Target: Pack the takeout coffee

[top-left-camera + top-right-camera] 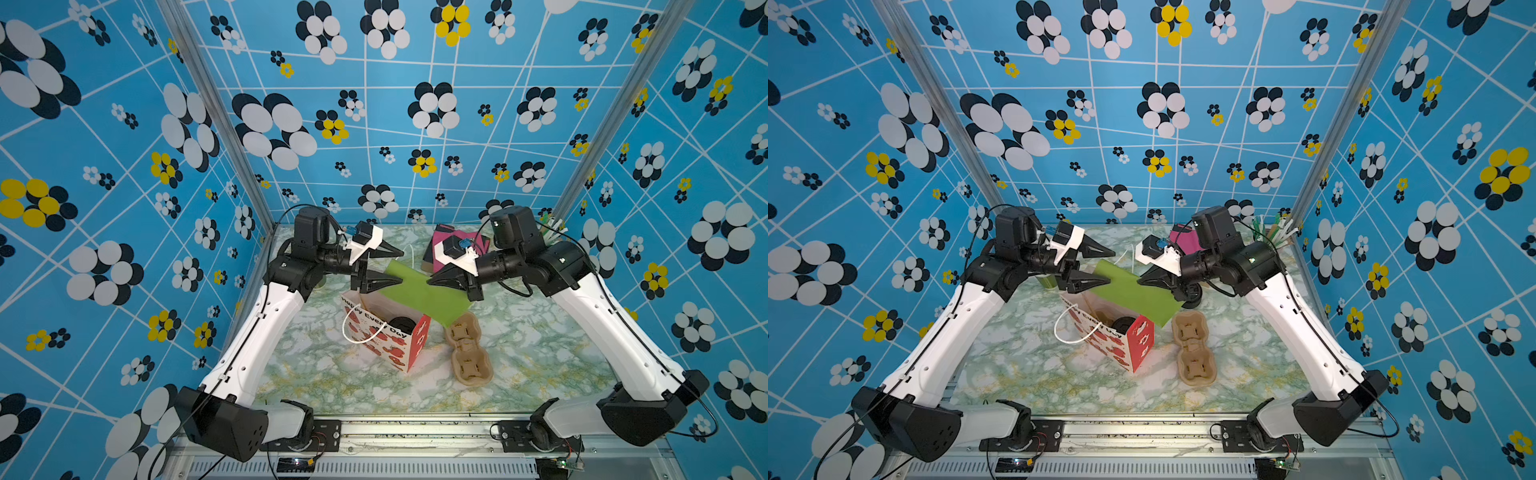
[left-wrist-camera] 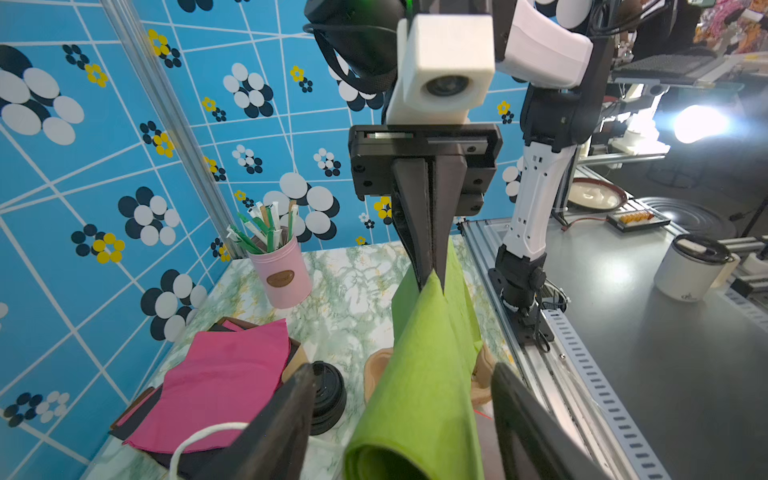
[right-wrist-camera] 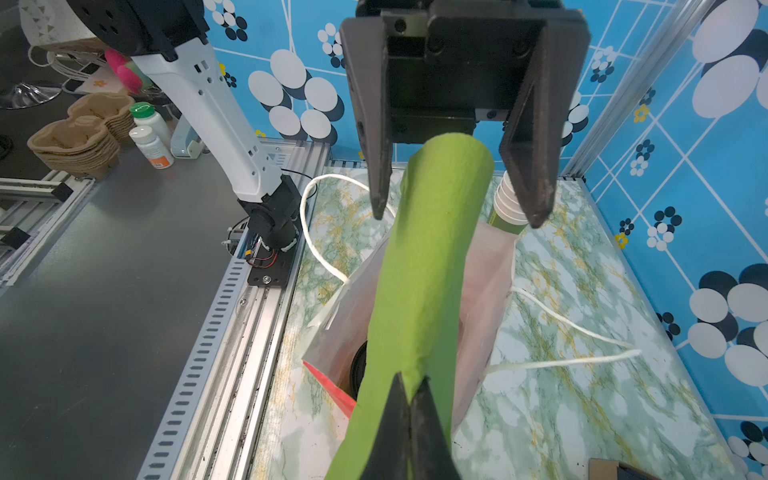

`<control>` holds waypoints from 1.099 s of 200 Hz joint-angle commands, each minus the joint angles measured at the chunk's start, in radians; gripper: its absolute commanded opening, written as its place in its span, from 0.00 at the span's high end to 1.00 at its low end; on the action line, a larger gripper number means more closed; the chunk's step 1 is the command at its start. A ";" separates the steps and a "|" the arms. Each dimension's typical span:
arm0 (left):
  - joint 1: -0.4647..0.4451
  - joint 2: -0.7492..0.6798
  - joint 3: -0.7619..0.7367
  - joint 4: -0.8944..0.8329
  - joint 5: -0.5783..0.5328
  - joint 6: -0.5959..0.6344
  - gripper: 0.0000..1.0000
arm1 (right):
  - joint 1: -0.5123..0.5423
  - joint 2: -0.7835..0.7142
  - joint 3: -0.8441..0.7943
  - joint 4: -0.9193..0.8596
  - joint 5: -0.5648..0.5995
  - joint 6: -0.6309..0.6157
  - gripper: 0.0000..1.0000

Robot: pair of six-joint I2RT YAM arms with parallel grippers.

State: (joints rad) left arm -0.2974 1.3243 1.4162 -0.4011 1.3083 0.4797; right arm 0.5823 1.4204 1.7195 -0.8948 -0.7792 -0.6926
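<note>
A white paper gift bag printed with red shapes and dark lettering [image 1: 384, 345] is stood open at the middle of the green-veined marble-patterned desk [image 1: 332, 386]. Inside it, toward its 3 o'clock end, the takeout coffee [image 1: 402, 323] is seen only by its round black plastic sip lid; the cup's side is hidden by the bag wall.

A loosely rolled lime-green paper sheet [image 1: 419, 293] is held above the bag's 12 o'clock rim. One end is clamped by the right pincer [image 2: 433, 282], whose jaws are pressed together on it. The other end lies between the jaws of the left pincer [image 3: 457, 218], which are set apart on either side without touching it.

A brown moulded-pulp cup carrier [image 1: 467, 349] lies empty at 3 o'clock of the bag, just beside it. At 1 o'clock, a pink round tin [image 2: 282, 274] is filled with green and white wrapped sticks [image 2: 262, 228]. Magenta paper napkins [image 2: 224, 374] are stacked beside it.
</note>
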 commanded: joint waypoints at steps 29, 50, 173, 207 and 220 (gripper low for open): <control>-0.016 -0.047 -0.027 -0.021 -0.113 0.052 0.79 | 0.008 -0.041 0.002 0.079 0.018 0.027 1.00; -0.016 -0.072 -0.042 -0.006 -0.184 0.066 0.97 | 0.009 -0.046 -0.014 0.089 0.031 0.034 1.00; -0.009 -0.180 0.123 -0.220 -0.394 0.252 1.00 | 0.009 -0.149 -0.201 0.250 0.221 0.162 0.29; -0.009 -0.211 0.141 -0.232 -0.426 0.259 1.00 | 0.009 -0.149 -0.217 0.270 0.238 0.173 0.57; -0.009 -0.218 0.139 -0.245 -0.449 0.275 1.00 | 0.009 -0.150 -0.225 0.284 0.244 0.185 0.68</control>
State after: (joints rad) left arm -0.3115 1.1233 1.5364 -0.5892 0.9062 0.7174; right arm 0.5926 1.2827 1.5112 -0.6487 -0.5621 -0.5346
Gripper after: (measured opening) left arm 0.051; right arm 0.394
